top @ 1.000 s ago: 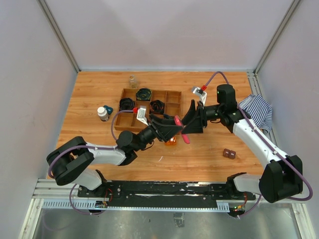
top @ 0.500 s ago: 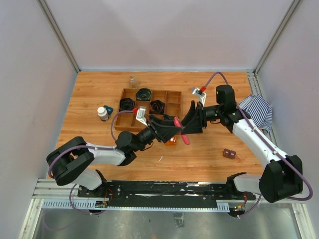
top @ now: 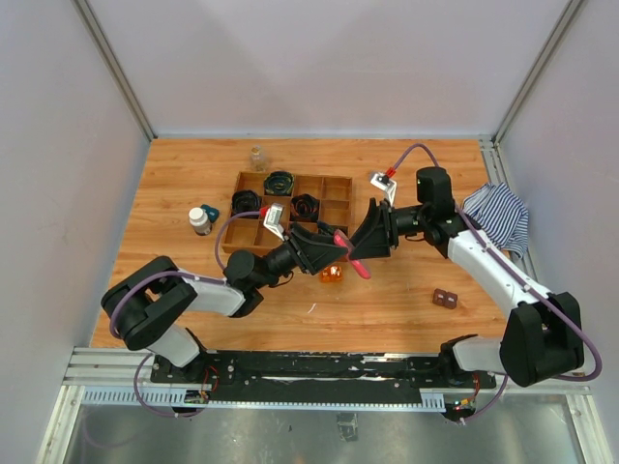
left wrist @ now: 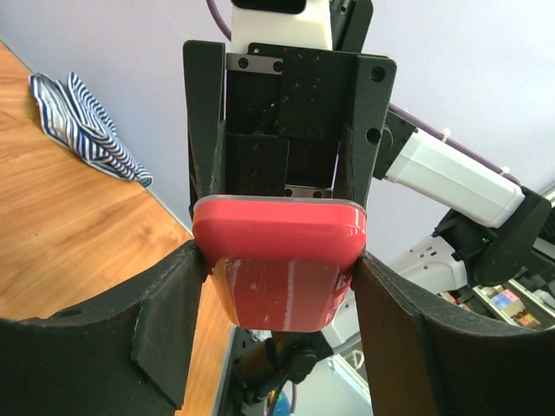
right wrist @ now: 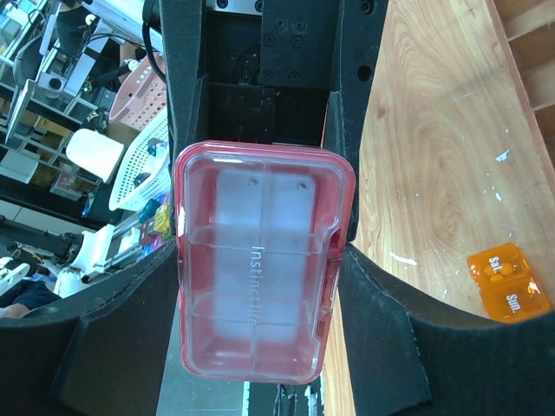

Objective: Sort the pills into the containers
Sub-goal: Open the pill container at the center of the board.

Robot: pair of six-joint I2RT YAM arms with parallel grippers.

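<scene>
Flat pink translucent rect. box hangs off the wooden table, over its middle. Left gripper clamps one end, right gripper the opposite end. Small orange block lies just below.

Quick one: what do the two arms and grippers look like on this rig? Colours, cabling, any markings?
The left arm and right arm have white link shells with black joints and bases. A purple cable loops along each. The left gripper and right gripper are matte black with two broad fingers. A white, red-tipped bracket sits at each wrist. No markings are legible.
</scene>
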